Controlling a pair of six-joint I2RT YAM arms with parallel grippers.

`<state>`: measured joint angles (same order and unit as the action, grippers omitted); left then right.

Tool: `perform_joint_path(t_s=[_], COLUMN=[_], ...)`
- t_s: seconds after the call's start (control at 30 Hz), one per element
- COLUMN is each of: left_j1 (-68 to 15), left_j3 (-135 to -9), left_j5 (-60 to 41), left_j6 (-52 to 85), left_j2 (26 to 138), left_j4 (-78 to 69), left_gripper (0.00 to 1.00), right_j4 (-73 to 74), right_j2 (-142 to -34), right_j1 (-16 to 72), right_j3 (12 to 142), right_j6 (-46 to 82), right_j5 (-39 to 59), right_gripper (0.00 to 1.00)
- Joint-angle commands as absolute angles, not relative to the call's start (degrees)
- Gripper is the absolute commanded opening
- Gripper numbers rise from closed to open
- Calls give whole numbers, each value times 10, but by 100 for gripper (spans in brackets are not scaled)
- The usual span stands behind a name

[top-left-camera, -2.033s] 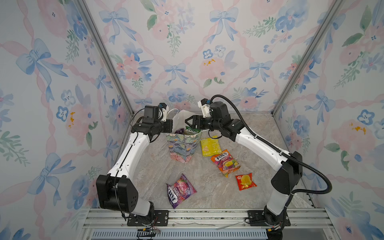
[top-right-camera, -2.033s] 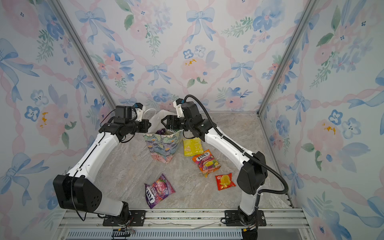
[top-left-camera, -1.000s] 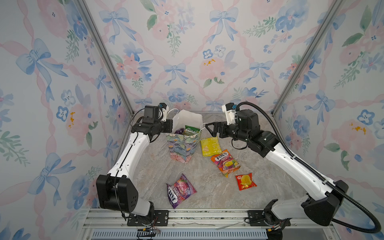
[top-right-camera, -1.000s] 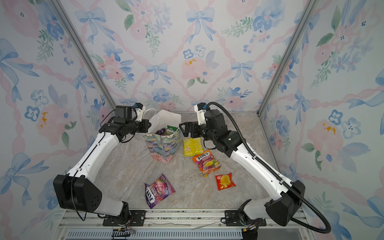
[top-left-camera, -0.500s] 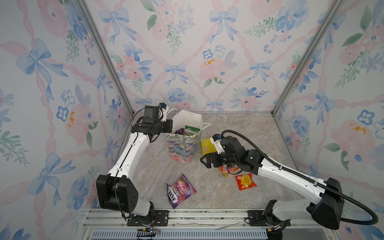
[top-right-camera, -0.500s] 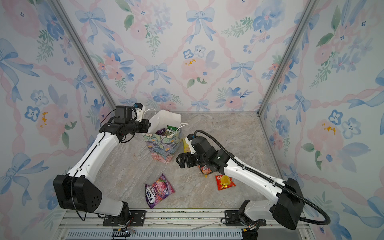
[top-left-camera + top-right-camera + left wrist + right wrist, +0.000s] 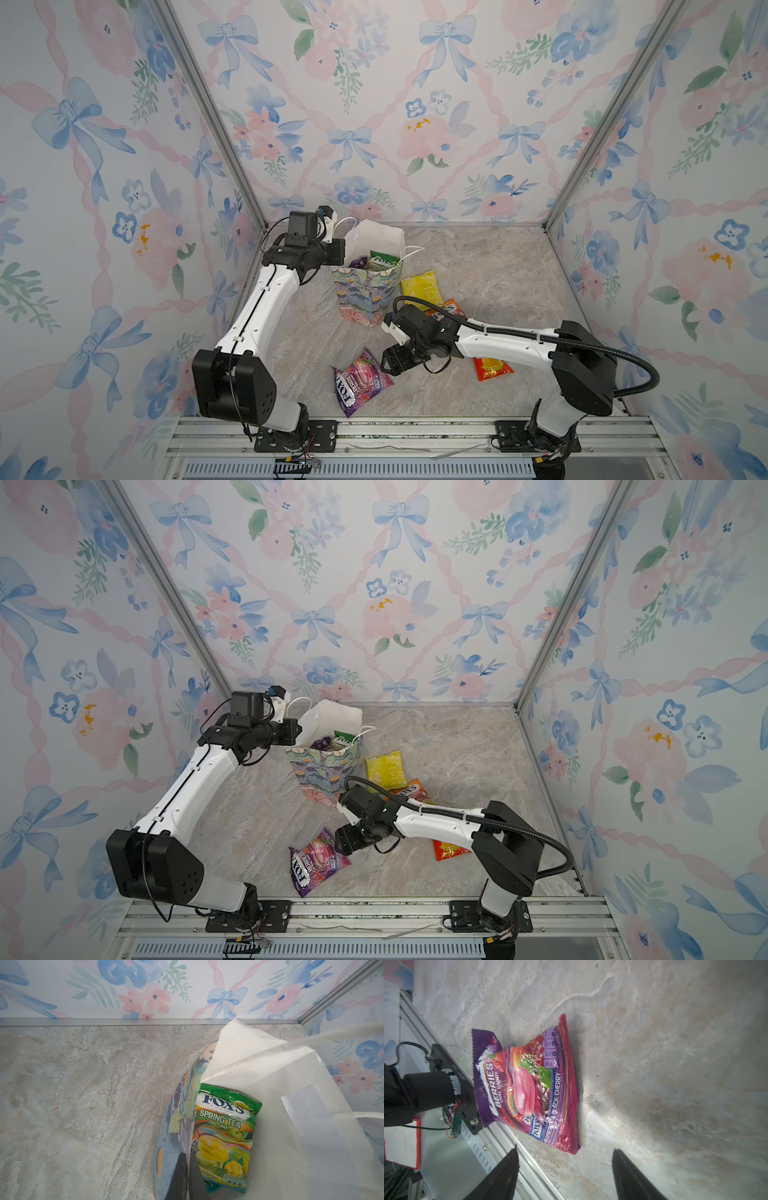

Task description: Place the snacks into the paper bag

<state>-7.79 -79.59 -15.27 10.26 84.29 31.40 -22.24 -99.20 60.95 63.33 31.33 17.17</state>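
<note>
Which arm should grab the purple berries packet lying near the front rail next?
Right. The right gripper hangs open just beside the purple packet, while the left gripper is clamped on the rim of the paper bag, apparently holding it open.

The right arm [image 7: 503, 338] covers most of the orange packet [image 7: 452, 305], so only one end shows in both top views. It also hides the top of the red-yellow packet [image 7: 493, 368]. Inside the paper bag [image 7: 365, 291], just a corner of a purple packet [image 7: 358, 262] peeks out. In the left wrist view the bag runs off the edge. A dark blurry shape there is probably a finger [image 7: 179, 1176] of the left gripper [image 7: 188, 1167]. The right gripper [image 7: 565, 1148] is cut off too.
</note>
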Motion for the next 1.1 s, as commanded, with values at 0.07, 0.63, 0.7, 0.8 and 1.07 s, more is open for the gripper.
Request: perform_joint_path(t_s=[0.07, 0.63, 0.7, 0.8, 1.07], left_j1=[-75, -75, -75, -75, -75], left_j3=[-786, -785, -785, -785, -785], left_j5=[-148, -145, -145, -145, -142], left_j6=[92, 92, 93, 93, 91], left_j2=[845, 841, 841, 842, 839], left_j4=[330, 330, 331, 331, 331], left_gripper=[0, 0, 0, 0, 0], right_j4=[-227, -231, -234, -234, -257], right_j2=[-1028, -1071, -1075, -1079, -1087], right_j1=[623, 634, 634, 634, 625], right_j3=[660, 666, 668, 673, 685], right_j6=[306, 301, 300, 300, 281], right_j5=[192, 189, 187, 186, 180], right_gripper=[67, 54, 50, 38, 10])
